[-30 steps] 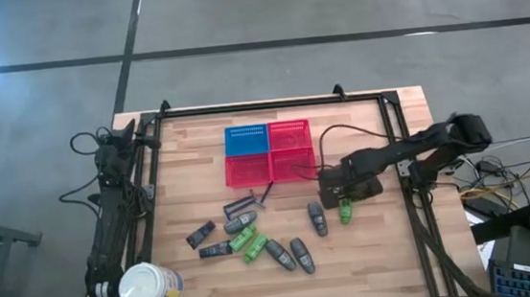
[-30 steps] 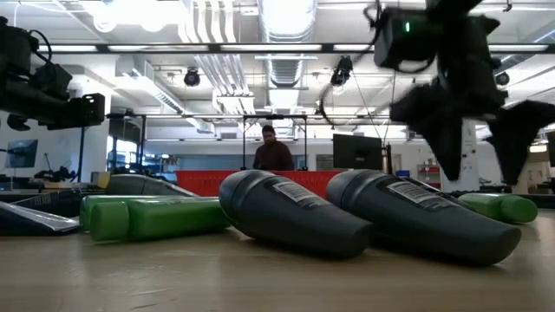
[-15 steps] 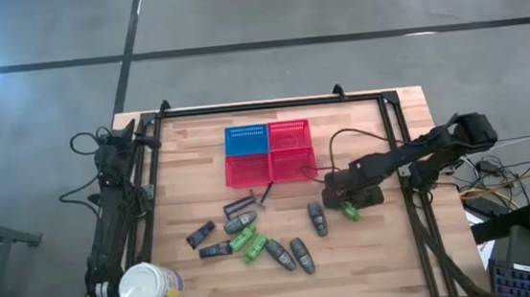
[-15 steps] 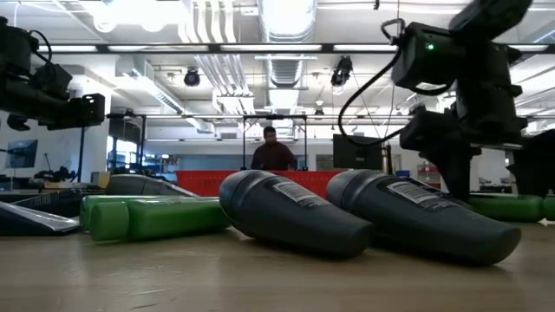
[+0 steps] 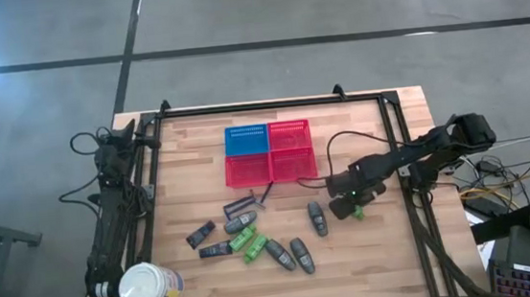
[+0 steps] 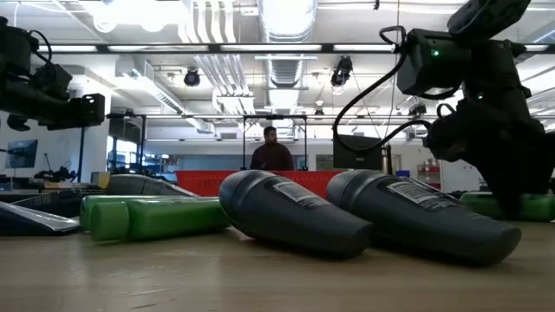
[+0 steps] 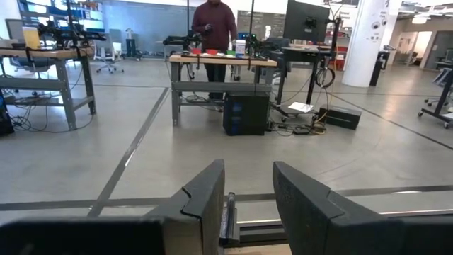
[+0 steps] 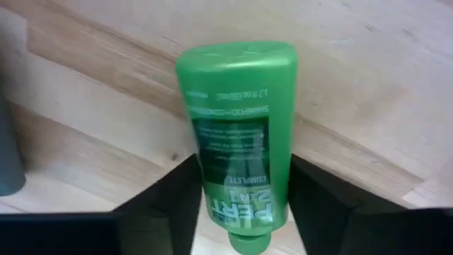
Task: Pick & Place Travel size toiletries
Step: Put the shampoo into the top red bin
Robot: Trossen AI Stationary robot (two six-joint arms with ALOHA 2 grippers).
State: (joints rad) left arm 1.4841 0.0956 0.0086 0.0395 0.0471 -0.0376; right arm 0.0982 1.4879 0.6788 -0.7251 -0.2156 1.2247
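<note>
The right gripper [image 5: 356,205] is being held low over the right side of the tabletop [image 5: 380,254], its jaws clenched around a green bottle [image 8: 241,134] (label readable in the right wrist view), both dark fingers [image 8: 166,205] pressing against the bottle's sides. The bottle is lying on the wood near the right edge, just beside a grey bottle [image 5: 317,218]. The rest of the toiletries are being left in a loose cluster toward the front middle: grey rounded ones [image 5: 291,253], green ones [image 5: 247,242], flat black ones [image 5: 201,236]. Red and blue baskets [image 5: 268,152] are sitting behind them. A white jar [image 5: 146,285] is standing at the front left corner. The left gripper [image 7: 248,205] is parked at the left edge, jaws partly parted, nothing between them. A person [image 7: 214,21] is seen in the room beyond.
</note>
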